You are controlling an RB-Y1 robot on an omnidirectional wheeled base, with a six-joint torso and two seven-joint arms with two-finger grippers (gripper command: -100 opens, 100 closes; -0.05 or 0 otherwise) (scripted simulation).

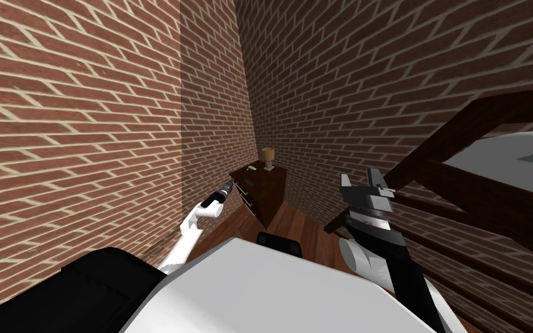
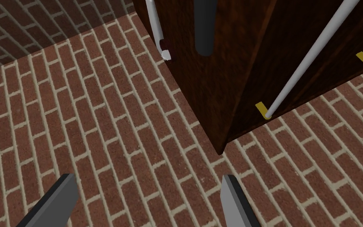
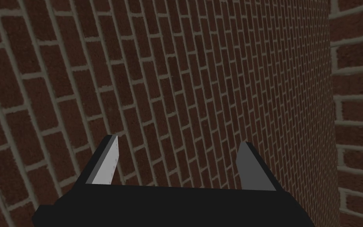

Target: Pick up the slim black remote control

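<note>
Brick wall (image 2: 78, 118) stands beyond the left gripper (image 2: 148, 179), whose fingers are spread wide with nothing between them, presumably ready for the pick. Past the fingertips juts a corner of the dark wood cabinet (image 2: 224, 90), apart from the hand. Its white bar handles (image 2: 306, 59) sit on yellow mounts. On a neighbouring face, farther from the hand, lies a slim dark bar with a rounded end, judged to be the remote control (image 2: 205, 27). The right gripper (image 3: 179, 141) faces brick, equally spread and empty, apparently parked out of the way. No brand, label or lettering is legible.
</note>
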